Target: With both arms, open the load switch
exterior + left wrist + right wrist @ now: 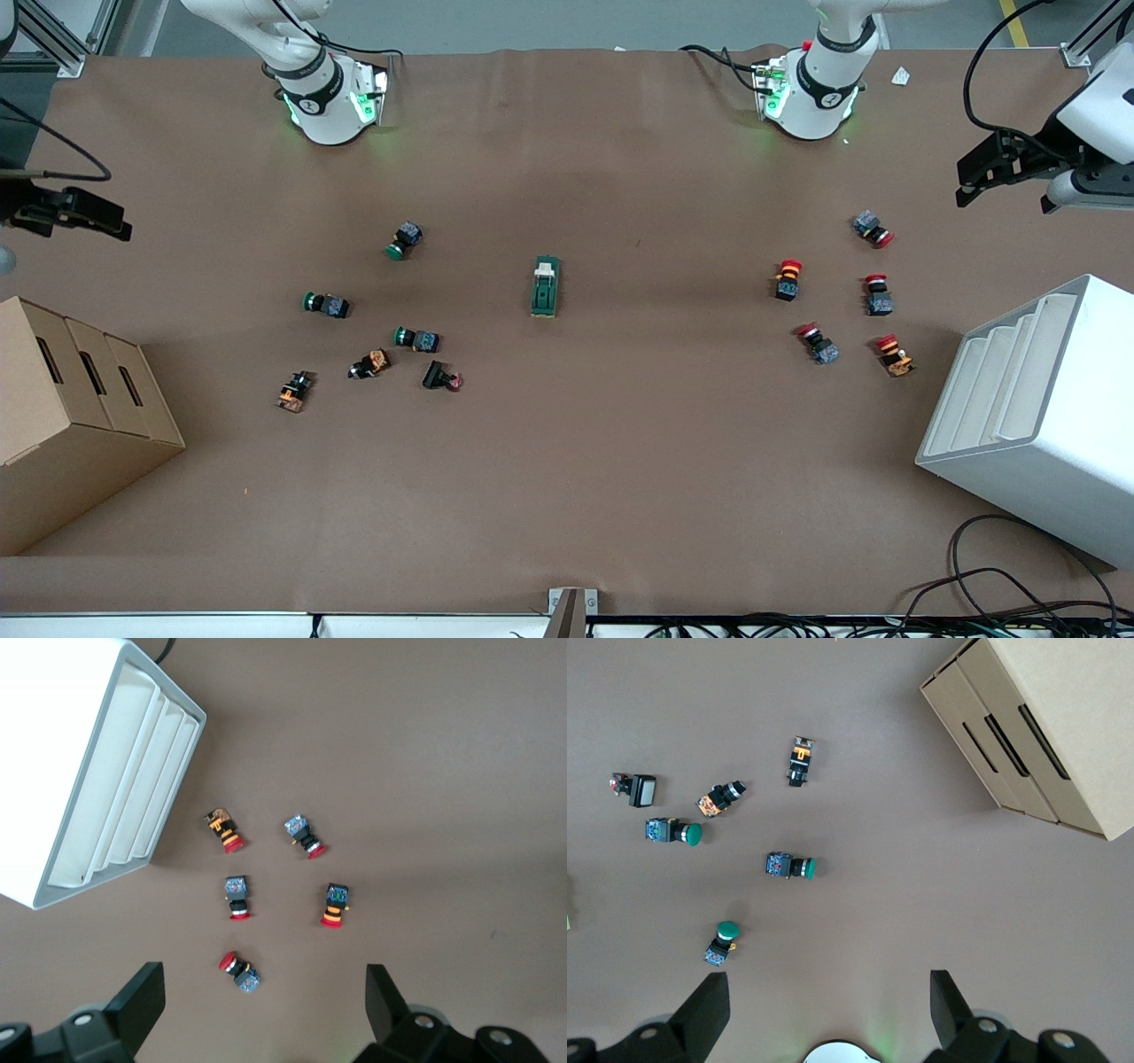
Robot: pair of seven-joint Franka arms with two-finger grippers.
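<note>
The load switch [545,286], a dark green oblong block with a white lever piece, lies in the middle of the table with neither gripper near it. My left gripper [967,182] hangs open over the left arm's end of the table. In the left wrist view its fingers [142,1001] stand wide apart, and a red push button [239,969] lies on the table below them. My right gripper [111,221] hangs open over the right arm's end. Its fingers [707,1010] frame bare table and hold nothing.
Several red-capped push buttons [788,279] lie toward the left arm's end, beside a white slotted rack [1036,416]. Green-capped buttons [405,239] and other small switches [369,363] lie toward the right arm's end, by a cardboard box [71,416]. Cables hang at the table's front edge.
</note>
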